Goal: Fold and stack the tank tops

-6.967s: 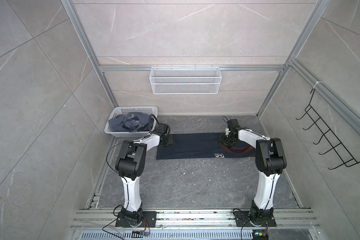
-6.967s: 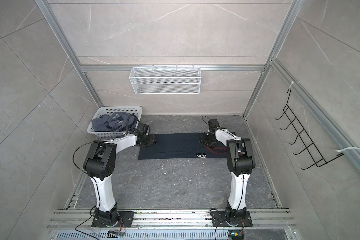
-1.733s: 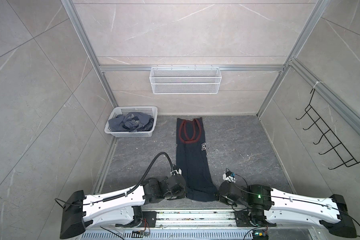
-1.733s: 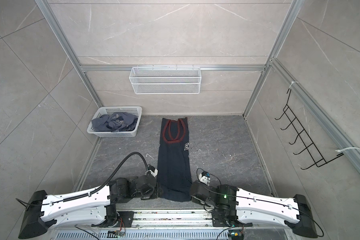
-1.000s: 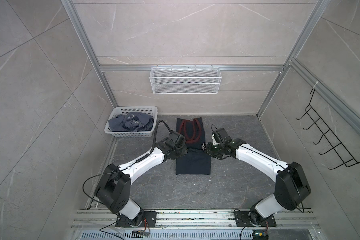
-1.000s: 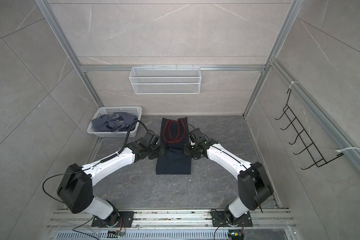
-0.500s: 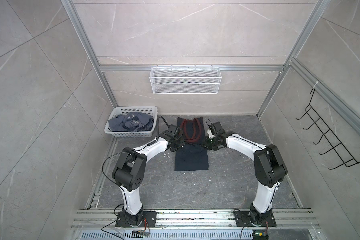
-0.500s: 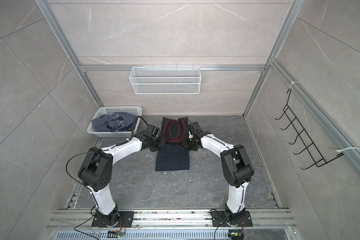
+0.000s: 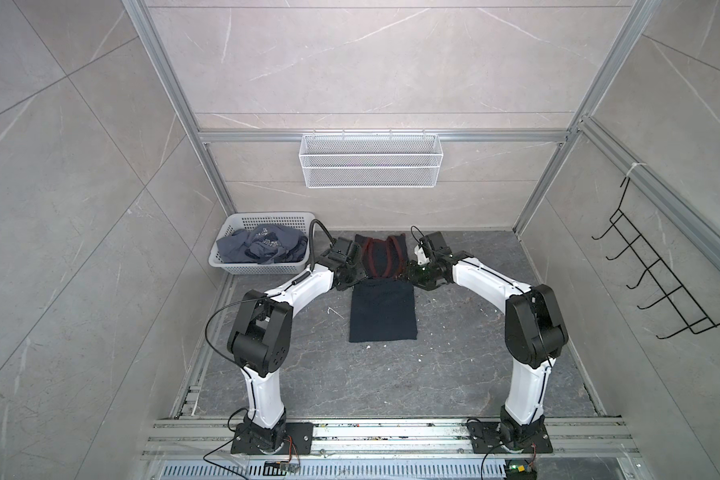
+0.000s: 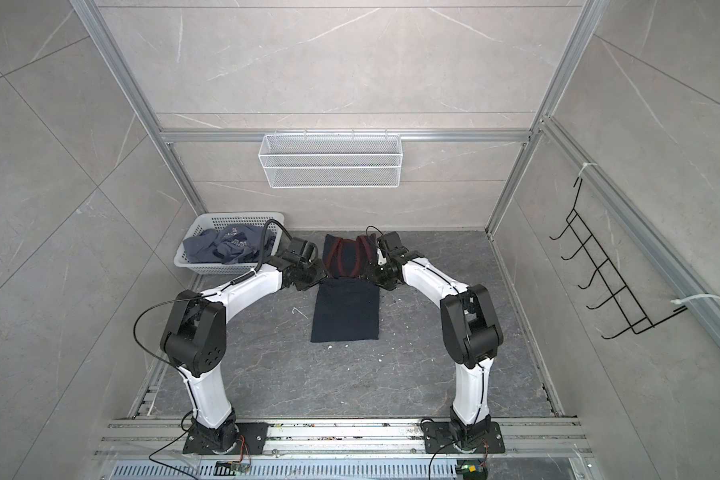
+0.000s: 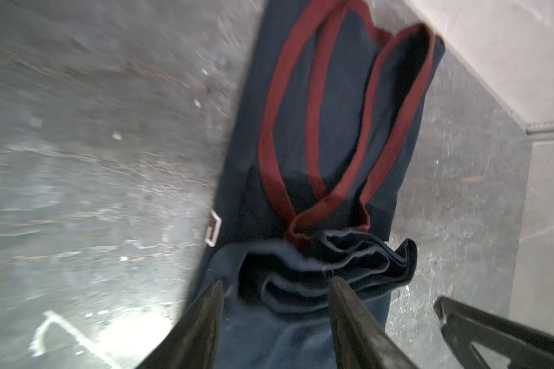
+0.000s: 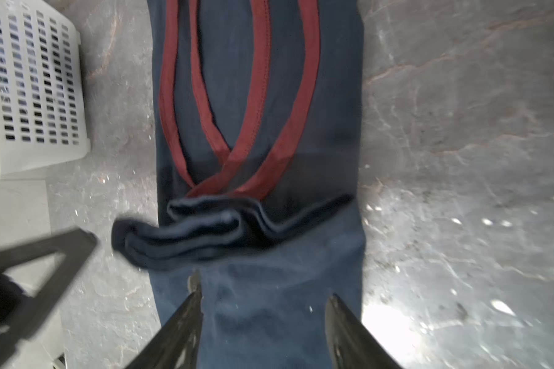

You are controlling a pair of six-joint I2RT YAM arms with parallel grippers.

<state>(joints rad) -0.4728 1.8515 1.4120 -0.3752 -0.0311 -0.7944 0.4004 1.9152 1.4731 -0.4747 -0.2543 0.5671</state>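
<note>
**Both pincers open at the fold of the navy top**

The left pincer (image 11: 274, 284) has its 2 fingers spread wide with nothing clamped between them. The right pincer (image 12: 263, 297) is likewise spread and empty. In both top views they face each other across the navy top (image 9: 382, 309), one at each side edge. They sit on the line where the flat folded panel meets the red-trimmed straps (image 9: 381, 257).

Just ahead of the left pincer's fingertips the hem (image 11: 330, 265) lies bunched in a rumpled ridge several layers thick. Whether the tips touch the cloth I cannot tell. Beyond that ridge the straps run away from the pincer toward the back wall, and under the fingers lies the smooth panel. From the right wrist, the same ridge crosses just ahead of the right pincer's tips. One end of it sticks out past the top's edge on the side where the left pincer stands.

A white plastic basket (image 9: 225, 266) stands near the left pincer, on the side away from the right pincer. It holds 1 crumpled blue-grey top (image 9: 262, 247) with white lettering. A wire basket (image 9: 370, 166) hangs on the back wall, above and beyond both pincers
</note>
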